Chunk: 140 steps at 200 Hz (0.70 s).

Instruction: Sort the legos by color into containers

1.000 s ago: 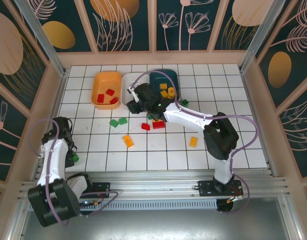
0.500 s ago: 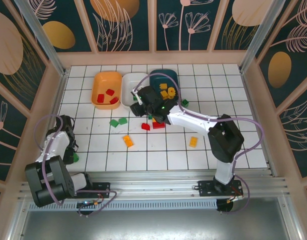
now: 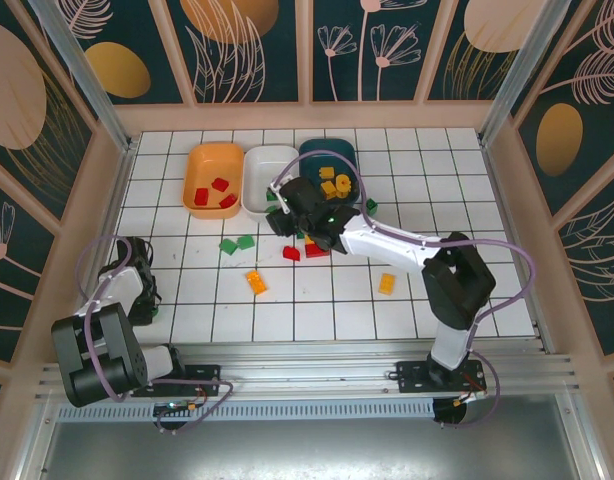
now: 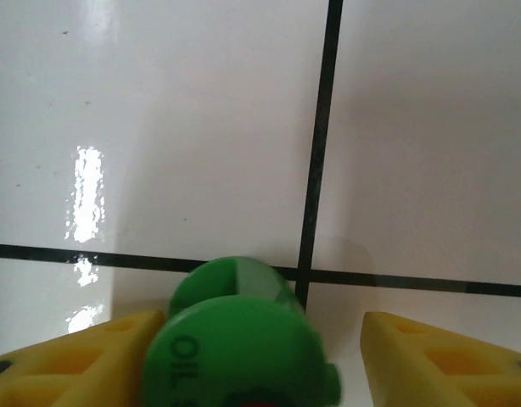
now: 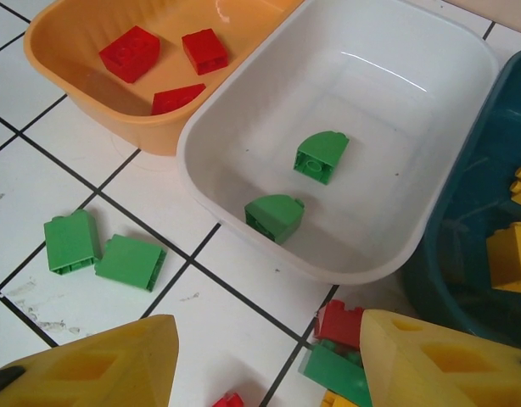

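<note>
Top external: left gripper (image 3: 139,298) low near left edge of white tiled table (image 3: 487,200). Left wrist: fingers spread, small green rounded plastic brick (image 4: 239,339) between them, gap on its right. Shallow orange plastic tray (image 3: 199,165) holds red bricks (image 5: 130,52). White tray (image 5: 388,102) holds two green bricks (image 5: 322,155). Right gripper (image 5: 269,326) hovers by its near rim, jaws wide, empty. Dark teal tray (image 5: 464,246) holds yellow bricks (image 5: 508,254). Open tiles far right.

The right arm stretches forward and to the left, elbow out. The right gripper (image 5: 265,373) hangs low over the near rim of the white tray (image 5: 388,93), fingers spread wide. The left arm is folded back on itself, well to the left of that tray and nearer. The left gripper (image 4: 260,365) points down, fingers parted.
</note>
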{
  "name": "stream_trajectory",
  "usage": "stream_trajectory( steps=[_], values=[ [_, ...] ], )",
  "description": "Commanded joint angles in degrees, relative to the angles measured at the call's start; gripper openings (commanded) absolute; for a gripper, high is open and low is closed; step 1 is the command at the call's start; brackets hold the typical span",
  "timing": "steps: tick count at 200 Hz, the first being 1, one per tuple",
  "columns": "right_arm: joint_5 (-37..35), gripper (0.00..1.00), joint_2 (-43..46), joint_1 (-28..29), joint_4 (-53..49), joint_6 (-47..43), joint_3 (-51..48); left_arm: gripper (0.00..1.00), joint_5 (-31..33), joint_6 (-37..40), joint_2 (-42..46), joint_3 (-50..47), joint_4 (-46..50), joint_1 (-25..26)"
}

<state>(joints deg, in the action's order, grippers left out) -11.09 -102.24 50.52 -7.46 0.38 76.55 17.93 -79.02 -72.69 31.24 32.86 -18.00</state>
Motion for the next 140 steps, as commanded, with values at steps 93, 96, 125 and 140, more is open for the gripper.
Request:
stream_trajectory(
  steps=[93, 96, 125, 140],
  values=[
    [-3.3, 0.57, 7.5, -2.0, 5.5, 2.1, -8.3, 0.24, -6.8, 7.1, 5.6, 2.0, -5.4, -0.2],
    [-3.1, 0.57, 7.7, -2.0, 5.6, 2.2, -8.6, 0.23, -7.1, 7.2, 5.3, 2.2, -5.4, -0.1],
    [-1.6, 0.57, 9.7, -2.8, 7.2, 2.8, -10.7, 0.12, -9.4, 7.5, 2.8, 2.3, -7.0, 0.5],
    [-1.6, 0.57, 10.0, -3.2, 6.8, 2.6, -10.7, 0.11, -10.8, 7.2, 2.6, 3.2, -7.5, 1.9]
  ],
)
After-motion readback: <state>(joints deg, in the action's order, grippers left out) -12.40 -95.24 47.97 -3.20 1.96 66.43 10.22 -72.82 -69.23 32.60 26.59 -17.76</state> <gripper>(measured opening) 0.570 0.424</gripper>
